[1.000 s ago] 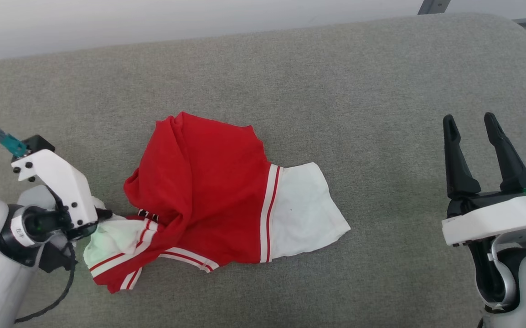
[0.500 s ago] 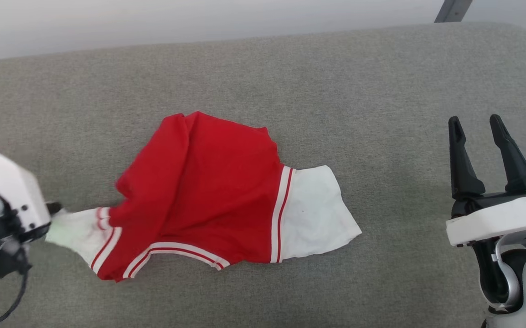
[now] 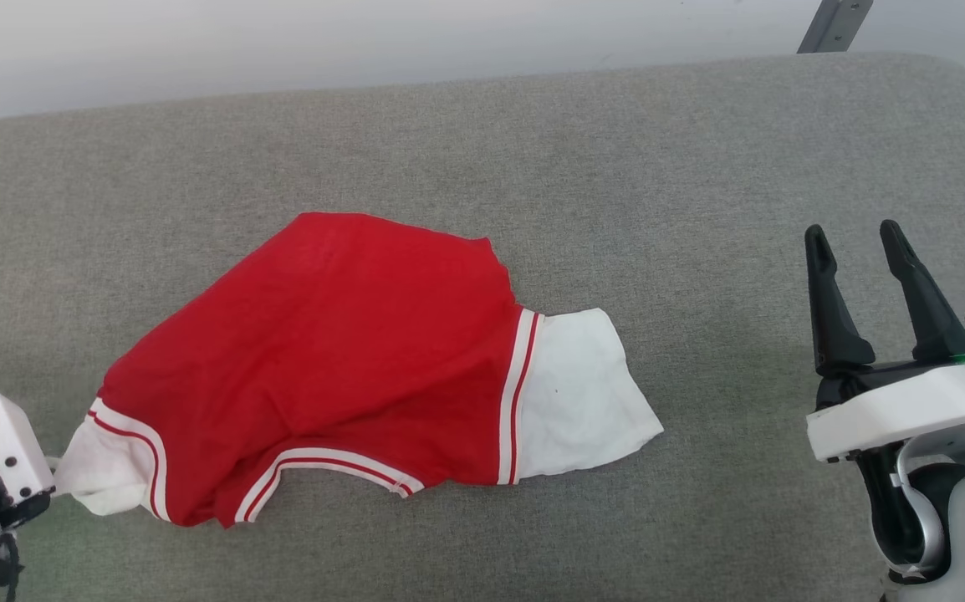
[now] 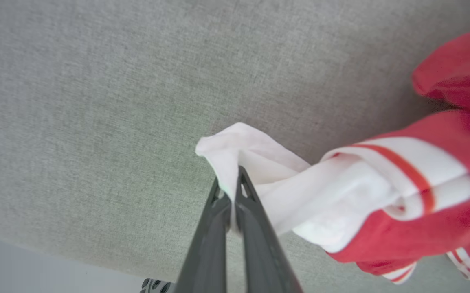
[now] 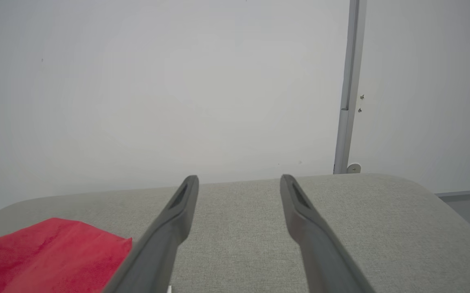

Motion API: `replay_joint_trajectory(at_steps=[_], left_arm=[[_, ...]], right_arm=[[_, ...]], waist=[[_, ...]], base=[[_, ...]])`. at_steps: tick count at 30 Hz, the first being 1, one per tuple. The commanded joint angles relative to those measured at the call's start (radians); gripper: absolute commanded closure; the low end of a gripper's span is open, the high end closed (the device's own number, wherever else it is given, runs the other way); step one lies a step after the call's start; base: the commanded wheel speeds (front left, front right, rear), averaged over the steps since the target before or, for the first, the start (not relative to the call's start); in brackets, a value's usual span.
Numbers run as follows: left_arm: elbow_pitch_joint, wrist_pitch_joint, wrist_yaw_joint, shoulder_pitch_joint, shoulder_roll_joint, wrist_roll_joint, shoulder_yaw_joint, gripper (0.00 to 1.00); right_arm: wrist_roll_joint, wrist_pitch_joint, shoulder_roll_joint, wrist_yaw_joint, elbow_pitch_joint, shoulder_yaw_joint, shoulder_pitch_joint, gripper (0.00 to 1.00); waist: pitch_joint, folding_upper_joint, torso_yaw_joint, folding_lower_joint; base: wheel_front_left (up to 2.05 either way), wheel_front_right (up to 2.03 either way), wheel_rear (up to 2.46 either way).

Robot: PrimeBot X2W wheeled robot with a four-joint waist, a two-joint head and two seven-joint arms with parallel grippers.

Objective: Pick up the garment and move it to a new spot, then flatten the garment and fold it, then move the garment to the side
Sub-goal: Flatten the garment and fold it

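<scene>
Now my left gripper (image 4: 231,188) clamps a white sleeve of the garment (image 3: 340,359) lying on the grey cushion (image 3: 658,150); my right gripper (image 3: 853,236) hovers well apart, fingers spread.

Finding: no text, label, brand, number or sign can be read in any view. The garment (image 3: 324,334) shows plain red and white cloth with striped trim, and no lettering can be made out on it.
</scene>
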State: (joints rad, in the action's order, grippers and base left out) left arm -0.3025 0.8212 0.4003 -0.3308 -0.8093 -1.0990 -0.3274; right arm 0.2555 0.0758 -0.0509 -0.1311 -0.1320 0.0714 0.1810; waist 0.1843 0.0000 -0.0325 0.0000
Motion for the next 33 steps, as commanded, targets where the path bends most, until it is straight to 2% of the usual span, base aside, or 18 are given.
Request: replay_joint_trajectory(at_steps=[1,3,4,5,6,18,24,27,31,33], left_arm=[[-0.008,-0.006,-0.005,0.011,0.007,0.003,-0.001,1.00],[-0.030,-0.023,-0.008,0.008,0.015,0.000,0.003,1.00],[-0.040,-0.034,-0.014,0.008,0.016,0.008,0.003,0.77],[-0.047,-0.052,-0.022,0.004,0.018,0.014,0.005,0.20],[-0.054,-0.070,-0.031,-0.002,0.024,0.016,0.011,0.00],[-0.029,-0.282,-0.159,0.000,0.040,0.040,0.054,0.00],[0.045,-0.498,-0.259,0.020,0.061,0.102,0.067,0.00],[0.074,-0.609,-0.295,0.039,0.078,0.140,0.069,0.00],[0.113,-0.743,-0.329,0.063,0.099,0.192,0.064,0.00],[0.120,-0.774,-0.332,0.072,0.104,0.205,0.064,0.00]], right_arm=[[-0.003,0.002,0.000,0.001,-0.005,-0.001,-0.003,0.00],[-0.003,0.006,0.000,0.001,-0.005,-0.003,-0.004,0.00],[-0.003,0.009,0.000,0.001,-0.005,-0.004,-0.005,0.00],[-0.003,0.009,0.000,0.001,-0.005,-0.006,-0.005,0.00],[-0.002,0.011,0.000,0.001,-0.006,-0.007,-0.006,0.00],[0.004,0.043,0.000,0.001,0.004,-0.034,-0.017,0.00],[0.018,0.102,-0.014,0.001,0.033,-0.068,-0.027,0.00],[0.030,0.143,-0.032,0.001,0.062,-0.086,-0.030,0.00],[0.042,0.201,-0.062,0.001,0.114,-0.103,-0.024,0.00],[0.044,0.217,-0.071,0.001,0.128,-0.110,-0.021,0.00]], waist=[[0.000,0.0000,0.000,0.0000],[-0.002,0.0000,0.001,0.0000],[-0.003,0.0000,0.001,0.0000],[-0.003,0.0000,0.002,0.0000],[-0.004,0.0000,0.003,0.0000],[-0.011,0.0000,0.039,0.0000],[-0.009,0.0000,0.075,0.0000],[-0.005,0.0000,0.097,0.0000],[0.003,0.0000,0.129,0.0000],[0.005,0.0000,0.137,0.0000]], base=[[0.00,0.00,0.00],[0.00,0.00,0.00],[0.00,0.00,0.00],[0.00,0.00,0.00],[0.00,0.00,0.00],[0.00,0.00,0.00],[0.00,0.00,0.00],[0.00,0.00,0.00],[0.00,0.00,0.00],[0.00,0.00,0.00]])
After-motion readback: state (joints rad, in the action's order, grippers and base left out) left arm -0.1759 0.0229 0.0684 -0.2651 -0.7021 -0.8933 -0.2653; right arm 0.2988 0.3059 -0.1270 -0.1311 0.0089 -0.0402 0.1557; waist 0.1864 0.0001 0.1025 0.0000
